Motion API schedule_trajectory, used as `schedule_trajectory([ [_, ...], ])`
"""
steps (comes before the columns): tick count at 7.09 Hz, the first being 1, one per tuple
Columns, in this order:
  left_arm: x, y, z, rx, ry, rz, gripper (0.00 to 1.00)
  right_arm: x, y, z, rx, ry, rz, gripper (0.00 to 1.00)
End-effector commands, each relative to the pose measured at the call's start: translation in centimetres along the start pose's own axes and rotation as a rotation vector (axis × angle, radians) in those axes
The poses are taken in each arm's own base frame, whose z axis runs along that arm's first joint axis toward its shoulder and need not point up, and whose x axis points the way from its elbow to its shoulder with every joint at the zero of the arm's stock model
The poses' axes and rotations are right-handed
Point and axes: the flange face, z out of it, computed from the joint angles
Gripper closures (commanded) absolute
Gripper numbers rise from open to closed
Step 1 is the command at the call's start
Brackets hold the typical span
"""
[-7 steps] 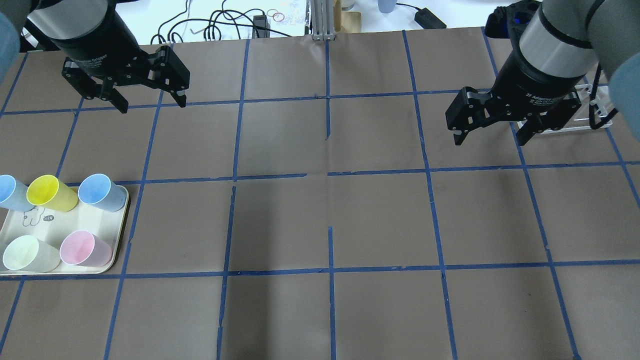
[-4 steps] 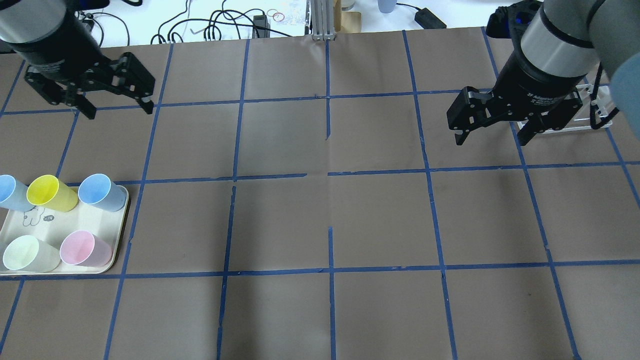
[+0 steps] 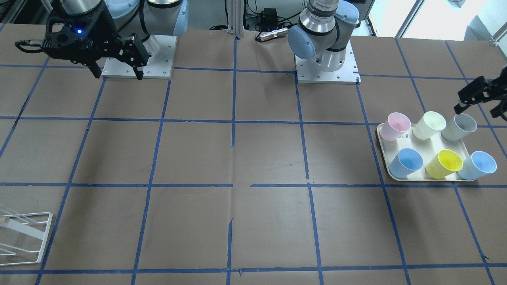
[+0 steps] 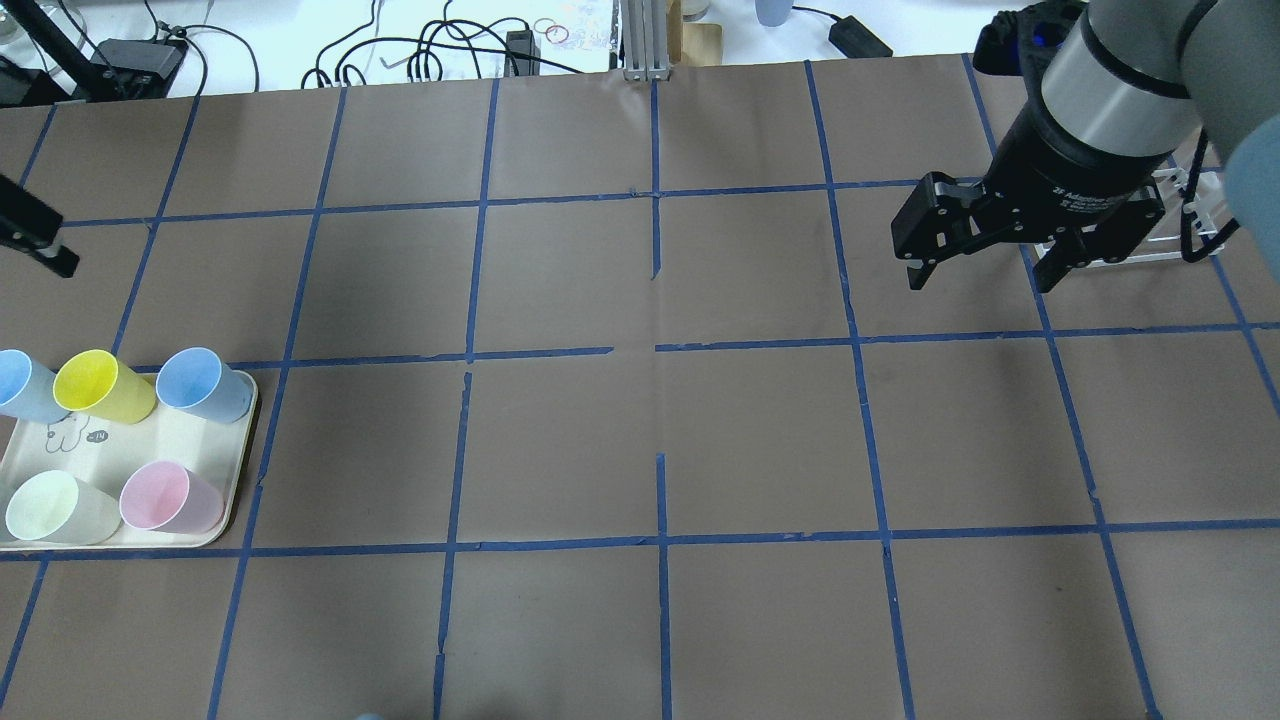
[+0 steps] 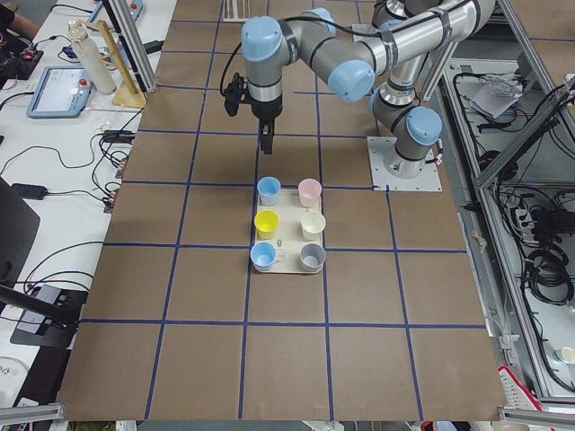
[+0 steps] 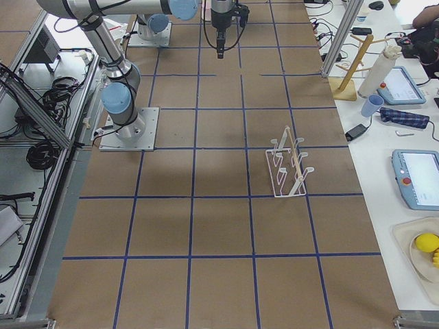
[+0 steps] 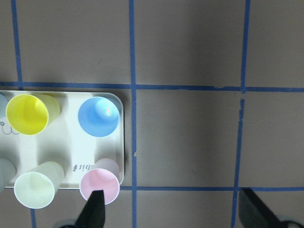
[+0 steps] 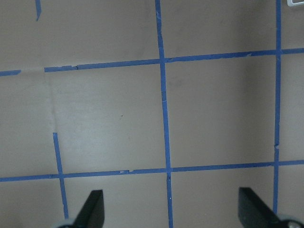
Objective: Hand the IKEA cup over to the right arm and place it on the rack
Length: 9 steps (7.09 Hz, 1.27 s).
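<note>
The IKEA cup (image 3: 479,165), pale greyish blue, stands upright at the tray's far left corner; the overhead view (image 4: 14,386) cuts it at the edge, and it shows in the exterior left view (image 5: 262,257). My left gripper (image 3: 478,107) is open and empty, high up just off the tray's right end; its wrist view (image 7: 175,214) looks down on the tray's right part. My right gripper (image 4: 978,281) is open and empty, hovering in front of the white wire rack (image 4: 1195,215), which also shows in the front view (image 3: 23,237).
The cream tray (image 3: 382,147) also holds a deeper blue cup (image 3: 408,162), a yellow cup (image 3: 445,163), a pink cup (image 3: 397,125) and a cream cup (image 3: 431,124). Brown paper with blue tape lines covers the table. Cables lie beyond the far edge (image 4: 440,50).
My left gripper has swung to the left, almost out of the overhead view, toward the tray's side. My right gripper has stayed nearly still. Both stay open.
</note>
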Motion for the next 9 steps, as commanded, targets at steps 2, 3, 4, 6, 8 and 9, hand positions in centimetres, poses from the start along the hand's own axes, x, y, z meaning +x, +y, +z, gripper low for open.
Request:
schedule_trajectory([
  [2,-18.4,2.7,10.2,0.027,-0.016,0.112,0.0,-0.5,0.0,0.0,0.0,-0.047,-0.001,0.0],
  [3,-21.3,2.4,13.5,0.043,-0.037,0.099,0.0,-1.3,-0.2,0.2,-0.004,-0.125,-0.003,0.0],
  [4,-23.2,1.3,16.2,0.082,-0.046,0.141,0.0,-2.0,-0.2,0.1,-0.007,-0.198,-0.003,0.0],
  [6,-24.7,0.2,20.1,0.072,0.001,0.147,0.0,-4.8,-0.6,-1.3,-0.015,-0.567,0.011,0.0],
  [8,-24.4,0.0,20.5,0.05,0.021,0.144,0.0,-5.7,-1.0,-2.6,-0.029,-0.829,0.04,0.0],
  [9,-24.5,0.1,20.9,0.042,0.025,0.145,0.0,-5.0,-1.1,-2.7,-0.051,-0.915,0.073,0.0],
])
